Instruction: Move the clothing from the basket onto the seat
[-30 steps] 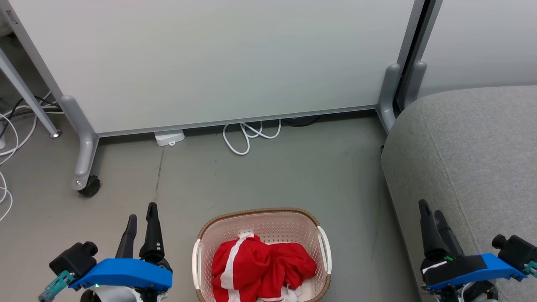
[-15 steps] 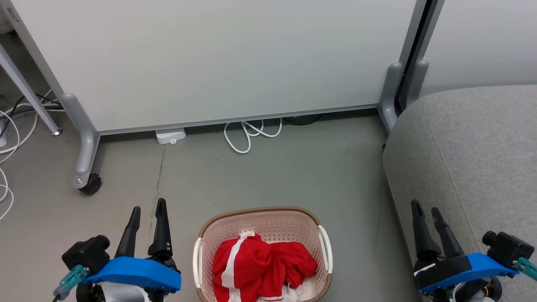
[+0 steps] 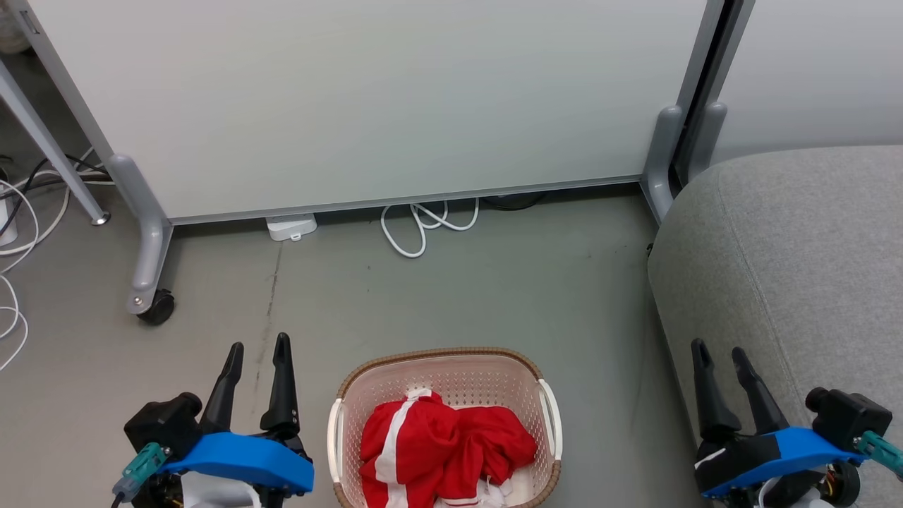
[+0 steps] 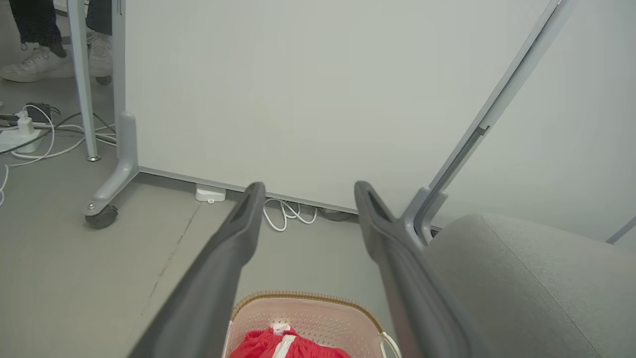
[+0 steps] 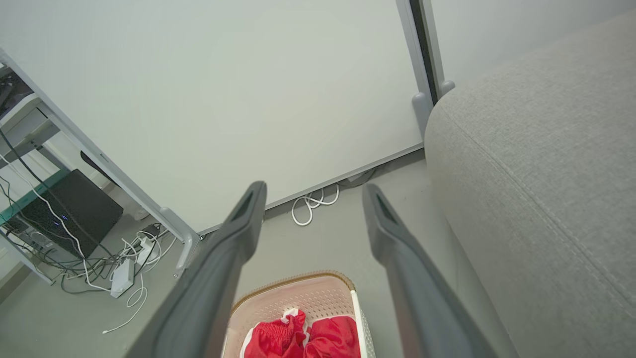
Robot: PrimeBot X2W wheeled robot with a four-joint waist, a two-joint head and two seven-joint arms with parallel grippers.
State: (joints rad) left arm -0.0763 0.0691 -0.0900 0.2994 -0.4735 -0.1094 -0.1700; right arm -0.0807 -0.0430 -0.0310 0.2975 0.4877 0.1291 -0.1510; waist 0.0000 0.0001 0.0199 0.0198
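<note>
Lying between two grippers, one basket holds a single crumpled red heap of clothing; the garment count cannot be told. The left gripper hangs just left of the basket. The right gripper is by the edge of the one seat. Both are spread and empty. Ahead of them stand a wheeled partition and one coiled white cable.

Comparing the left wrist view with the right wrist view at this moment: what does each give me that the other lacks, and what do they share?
The left wrist view adds a person's white shoes on the floor behind the panel's leg. The right wrist view adds a black box under a desk. Both show the basket with the red clothing inside it, the grey seat beside it, and the white cable loop at the panel's base.
</note>
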